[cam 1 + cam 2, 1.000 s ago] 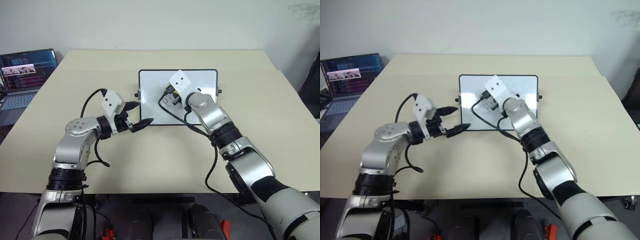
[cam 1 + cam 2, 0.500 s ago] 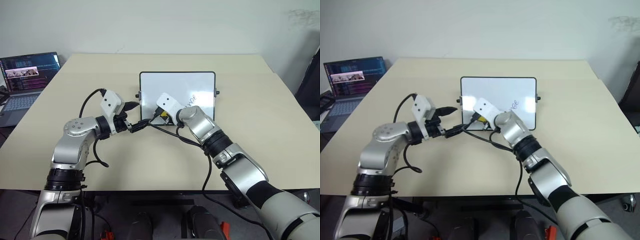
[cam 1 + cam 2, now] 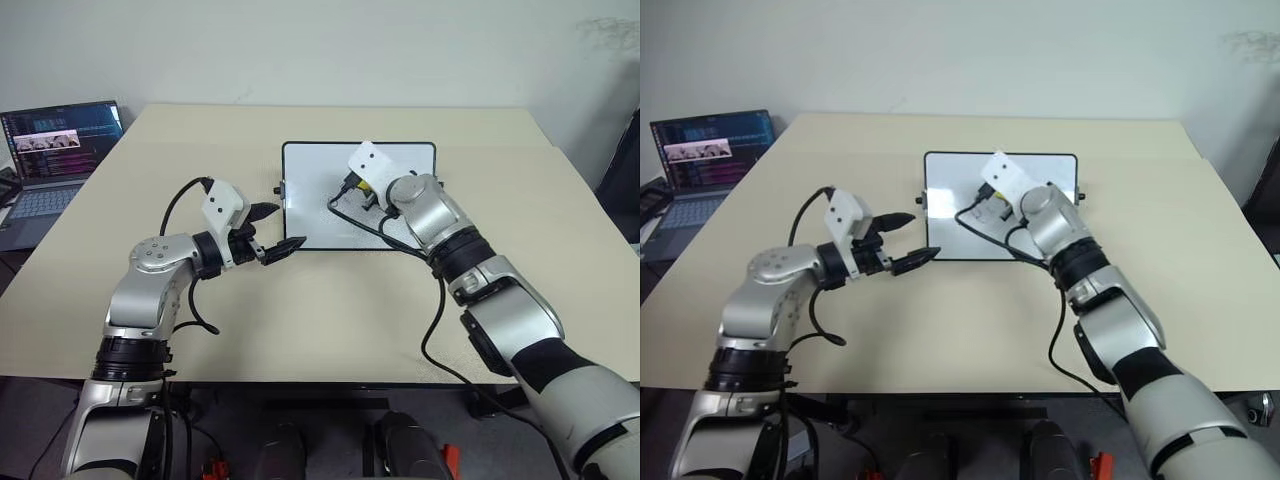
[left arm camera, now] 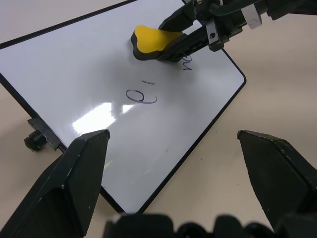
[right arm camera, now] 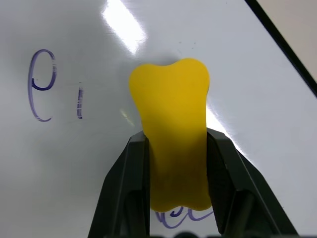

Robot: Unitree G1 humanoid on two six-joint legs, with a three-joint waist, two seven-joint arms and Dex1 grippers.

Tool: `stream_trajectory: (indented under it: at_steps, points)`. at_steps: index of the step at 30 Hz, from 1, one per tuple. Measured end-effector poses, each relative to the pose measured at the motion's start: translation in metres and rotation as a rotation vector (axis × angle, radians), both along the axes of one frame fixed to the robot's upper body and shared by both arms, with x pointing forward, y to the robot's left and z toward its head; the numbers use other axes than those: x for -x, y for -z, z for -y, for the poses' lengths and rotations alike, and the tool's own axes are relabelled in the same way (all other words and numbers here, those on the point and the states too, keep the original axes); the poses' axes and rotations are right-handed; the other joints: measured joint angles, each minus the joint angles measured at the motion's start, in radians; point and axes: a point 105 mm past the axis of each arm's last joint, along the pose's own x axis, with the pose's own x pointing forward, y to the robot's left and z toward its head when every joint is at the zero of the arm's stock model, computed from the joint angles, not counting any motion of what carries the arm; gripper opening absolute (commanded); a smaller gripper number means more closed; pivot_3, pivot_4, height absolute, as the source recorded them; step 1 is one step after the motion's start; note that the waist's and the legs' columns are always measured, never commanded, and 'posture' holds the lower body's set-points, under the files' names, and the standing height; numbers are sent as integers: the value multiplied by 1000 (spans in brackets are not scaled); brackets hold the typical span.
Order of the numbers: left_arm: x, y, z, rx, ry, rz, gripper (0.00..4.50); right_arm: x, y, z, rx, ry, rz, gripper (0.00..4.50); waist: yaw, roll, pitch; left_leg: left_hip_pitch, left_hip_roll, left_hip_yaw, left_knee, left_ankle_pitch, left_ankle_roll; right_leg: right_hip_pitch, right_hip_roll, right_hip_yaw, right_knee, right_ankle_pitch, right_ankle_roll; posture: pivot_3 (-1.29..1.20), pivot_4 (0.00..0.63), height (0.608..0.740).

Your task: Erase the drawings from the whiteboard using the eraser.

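Observation:
The whiteboard (image 3: 312,212) lies flat on the beige table, beyond its middle. My right gripper (image 5: 174,141) is shut on the yellow eraser (image 4: 150,40), which has a black underside. It holds the eraser low over the board's middle; I cannot tell whether it touches. Two dark drawings are on the board: one scribble (image 4: 141,94) lies bare beside the eraser, and the other (image 4: 187,64) is partly hidden under the right gripper's fingers (image 5: 130,168). My left gripper (image 3: 286,227) hovers open just off the board's near left corner, with nothing in it.
An open laptop (image 3: 57,140) stands at the table's far left corner. Black cables (image 3: 355,225) trail from the right wrist across the board's near edge. Bare tabletop (image 3: 330,310) spreads between the board and the table's front edge.
The right gripper swept the eraser to the board's near left side half a second ago. It has now swung back to the right, over the board's middle. The left arm stayed still.

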Motion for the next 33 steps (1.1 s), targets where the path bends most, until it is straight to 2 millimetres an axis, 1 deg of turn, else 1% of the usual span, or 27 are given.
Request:
stream_trajectory:
  at_steps: [3, 4, 8, 11, 13, 15, 18, 23, 27, 29, 33]
  points:
    - [0, 0, 0, 0, 0, 0, 4500, 2, 2, -4, 54, -31, -7, 1144, -1, 0, 0, 0, 0, 0, 0, 0, 0, 0, 0, 0, -1, 0, 0, 0, 150, 740]
    - [0, 0, 0, 1, 0, 0, 4500, 6, 6, -9, 81, -65, -26, 1144, -1, 0, 0, 0, 0, 0, -1, 0, 0, 0, 0, 0, -1, 0, 0, 0, 150, 740]
    - [0, 0, 1, 3, 0, 0, 4500, 26, 29, -32, 164, -207, -111, 1144, -6, 0, 0, 1, 0, 0, -2, 0, 0, 0, 0, 0, -1, 0, 0, 0, 150, 740]
    - [0, 1, 0, 2, -2, -3, 4500, 42, 47, -42, 202, -287, -187, 1144, -6, 0, 0, 1, 0, 0, -3, 0, 0, 0, 0, -1, -1, 0, 0, 0, 150, 740]
    - [1, 3, 0, 2, -4, -7, 4500, 46, 54, -45, 211, -305, -213, 1143, -5, 0, 0, 0, 0, 0, -3, 0, 0, 0, 0, -1, -2, 0, 0, 0, 150, 740]
    - [1, 3, -1, 2, -5, -8, 4500, 46, 54, -44, 213, -297, -214, 1143, -2, 0, 0, 0, 0, -1, -3, 0, 0, 0, 0, -1, -2, -1, 0, 0, 150, 740]
    - [1, 3, -1, 1, -5, -8, 4500, 40, 48, -41, 205, -270, -188, 1143, -2, 0, 0, 1, 0, -1, -3, 0, 0, 0, 0, -1, -2, -1, -1, 0, 150, 740]
    - [1, 3, -1, 0, -5, -8, 4500, 14, 13, -23, 142, -123, -41, 1143, 0, 0, 1, 0, 0, -1, -4, 0, 0, -1, 0, -1, -3, -2, -2, 0, 150, 740]
    - [1, 3, 0, 1, -6, -6, 4500, 1, -11, -13, 105, -41, 72, 1143, 0, 0, 1, -1, 0, -1, -9, 0, 0, -2, 0, -1, -5, -1, -1, 0, 150, 740]
    - [1, 3, 0, 1, -7, -5, 4500, -1, -16, -13, 108, -33, 104, 1143, 0, 0, 1, -2, 0, -1, -11, 0, 0, -3, 0, -1, -6, -2, -1, 0, 150, 740]
    - [1, 2, 0, 1, -8, -3, 4500, 3, -13, -23, 145, -83, 91, 1143, -5, 0, 1, -2, 0, 0, -11, 0, 0, -4, 0, -1, -7, -3, -1, 0, 150, 740]
